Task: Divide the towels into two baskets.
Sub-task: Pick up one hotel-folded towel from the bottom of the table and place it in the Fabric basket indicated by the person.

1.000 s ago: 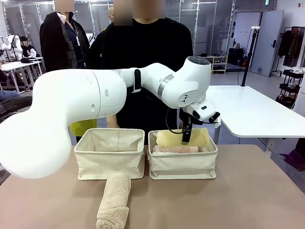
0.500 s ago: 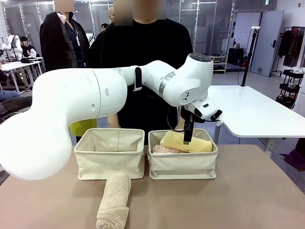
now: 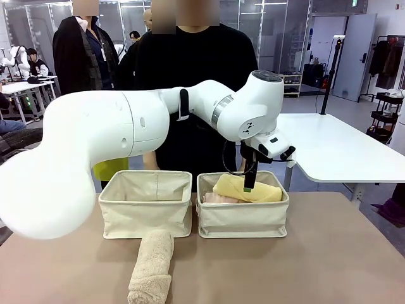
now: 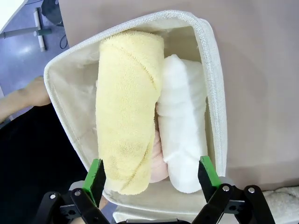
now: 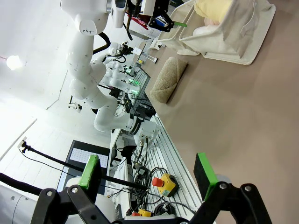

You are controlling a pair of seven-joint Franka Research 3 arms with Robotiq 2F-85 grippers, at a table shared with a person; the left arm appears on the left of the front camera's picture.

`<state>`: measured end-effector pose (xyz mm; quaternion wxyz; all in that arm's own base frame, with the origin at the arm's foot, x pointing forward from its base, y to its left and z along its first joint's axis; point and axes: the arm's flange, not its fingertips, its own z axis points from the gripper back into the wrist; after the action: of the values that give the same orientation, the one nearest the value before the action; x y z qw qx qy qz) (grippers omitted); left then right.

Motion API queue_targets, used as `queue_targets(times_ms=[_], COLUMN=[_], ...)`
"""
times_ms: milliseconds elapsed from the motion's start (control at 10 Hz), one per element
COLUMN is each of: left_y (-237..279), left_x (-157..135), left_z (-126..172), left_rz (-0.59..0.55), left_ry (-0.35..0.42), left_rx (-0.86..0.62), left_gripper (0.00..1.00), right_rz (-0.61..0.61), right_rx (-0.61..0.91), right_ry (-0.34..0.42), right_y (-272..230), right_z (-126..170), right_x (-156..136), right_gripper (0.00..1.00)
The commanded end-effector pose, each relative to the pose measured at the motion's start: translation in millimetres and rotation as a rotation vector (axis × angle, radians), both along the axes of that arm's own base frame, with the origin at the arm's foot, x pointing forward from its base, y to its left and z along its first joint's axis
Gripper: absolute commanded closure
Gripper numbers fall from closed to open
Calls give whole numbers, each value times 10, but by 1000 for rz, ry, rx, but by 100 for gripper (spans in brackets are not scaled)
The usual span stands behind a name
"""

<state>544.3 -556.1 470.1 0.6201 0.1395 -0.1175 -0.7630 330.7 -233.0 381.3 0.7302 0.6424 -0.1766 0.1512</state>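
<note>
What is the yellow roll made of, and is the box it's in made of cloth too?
The yellow roll looks like terry cloth: its surface is fuzzy and matte, with tiny loops, and it looks soft. The box seems to be woven cream canvas: a fine weave shows on its folded rim and its walls crease a little, so it is probably fabric, not cardboard.

Just under the left end effector (image 4: 151,170), the yellow towel (image 4: 128,107) and white towel (image 4: 184,126) are fluffy, matt terry cloth. The basket (image 4: 216,102) around them is coarse woven canvas. The tabletop (image 4: 261,70) beyond is smooth and matt. The arm (image 3: 126,126) has a glossy plastic shell.
</note>
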Motion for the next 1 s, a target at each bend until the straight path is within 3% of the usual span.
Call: queue_targets(times_ms=[0,900], left_y=[-1,1], left_x=[-1,1], left_z=[1,-1], left_rz=[-1,0], left_ry=[0,0], left_rx=[-1,0], left_gripper=[0,0], right_rz=[3,3], right_rx=[0,0], right_ry=[-2,-2], right_y=[13,13], right_z=[21,21], right_x=[-14,-14], right_gripper=[0,0])
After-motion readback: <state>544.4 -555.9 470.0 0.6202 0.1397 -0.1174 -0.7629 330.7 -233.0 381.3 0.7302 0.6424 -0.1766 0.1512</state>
